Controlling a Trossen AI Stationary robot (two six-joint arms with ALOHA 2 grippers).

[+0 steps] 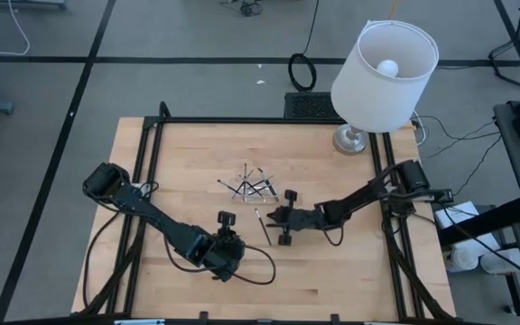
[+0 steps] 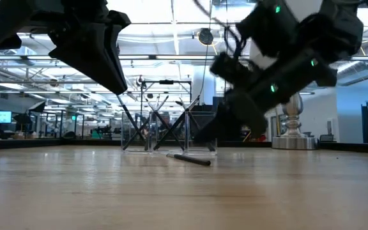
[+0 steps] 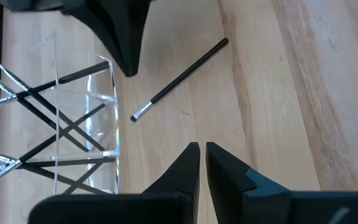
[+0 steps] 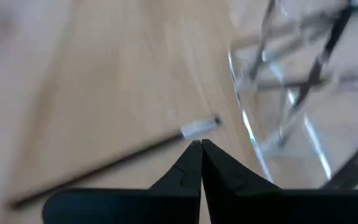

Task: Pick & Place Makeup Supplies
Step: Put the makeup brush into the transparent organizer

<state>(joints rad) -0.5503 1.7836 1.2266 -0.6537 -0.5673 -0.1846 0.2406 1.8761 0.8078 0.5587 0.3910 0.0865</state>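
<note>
Wooden tabletop (image 1: 188, 162) under an open workshop hall; a white-shaded lamp (image 1: 385, 63) stood at its far right corner. Landmark: the small clear tray (image 1: 246, 187) near the middle.

Most of the makeup sticks (image 1: 249, 185) were already in the tray, leaning crossed against its walls; exact count could not be read. One stick (image 1: 264, 227) lay flat on the bare wood, just beside the tray on the near side, silvery tip toward the tray, touching neither hand.

Right hand (image 1: 281, 219) hovered near that stick, just off the tray, fingers pressed together and empty. Left hand (image 1: 227, 219) sat on the tray's near-left side, fingers almost together with only a thin gap, nothing between them.

Judgement: task nearly complete. Remaining: pick up the one loose stick and put it in the tray with the others.
</note>
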